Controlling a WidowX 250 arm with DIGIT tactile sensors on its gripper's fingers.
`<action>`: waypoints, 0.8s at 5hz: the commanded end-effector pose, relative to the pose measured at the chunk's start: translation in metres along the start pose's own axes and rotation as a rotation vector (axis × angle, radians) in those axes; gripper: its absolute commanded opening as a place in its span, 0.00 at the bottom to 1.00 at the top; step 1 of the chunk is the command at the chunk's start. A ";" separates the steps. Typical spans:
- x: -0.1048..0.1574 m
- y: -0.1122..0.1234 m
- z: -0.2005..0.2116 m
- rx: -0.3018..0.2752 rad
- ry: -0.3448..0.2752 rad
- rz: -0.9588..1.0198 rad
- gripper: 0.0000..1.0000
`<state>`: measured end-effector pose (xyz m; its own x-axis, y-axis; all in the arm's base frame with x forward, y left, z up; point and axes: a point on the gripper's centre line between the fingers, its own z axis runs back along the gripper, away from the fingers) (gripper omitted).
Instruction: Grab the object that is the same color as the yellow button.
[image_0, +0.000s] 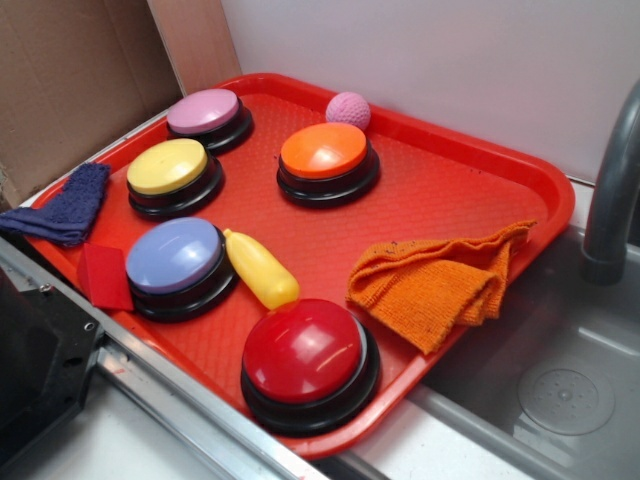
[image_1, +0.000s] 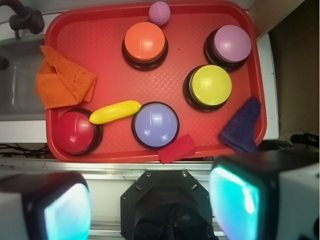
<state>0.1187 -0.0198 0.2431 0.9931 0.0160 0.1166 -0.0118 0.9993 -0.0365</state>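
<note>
Your claw (image_1: 150, 210) hangs released, its fingers (image_1: 60, 210) spread wide, above the near edge of the red tray (image_1: 100, 45), holding nothing. You'll find the yellow toy (image_1: 115, 112) lying flat between the red button (image_1: 74, 131) and blue button (image_1: 156, 125); the yellow button (image_1: 210, 85) sits well apart.

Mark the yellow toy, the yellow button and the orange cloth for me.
yellow toy (image_1: 115, 112), wrist view, middle of its body.
yellow button (image_1: 210, 85), wrist view, centre of the dome top.
orange cloth (image_0: 436, 279), exterior view, middle of the folded fabric.
</note>
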 end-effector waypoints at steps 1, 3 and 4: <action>0.000 0.000 0.000 0.000 0.000 0.000 1.00; 0.020 -0.002 -0.034 0.013 -0.055 -0.373 1.00; 0.028 -0.014 -0.052 0.014 -0.095 -0.625 1.00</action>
<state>0.1502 -0.0337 0.1892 0.8011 -0.5716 0.1775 0.5691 0.8193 0.0695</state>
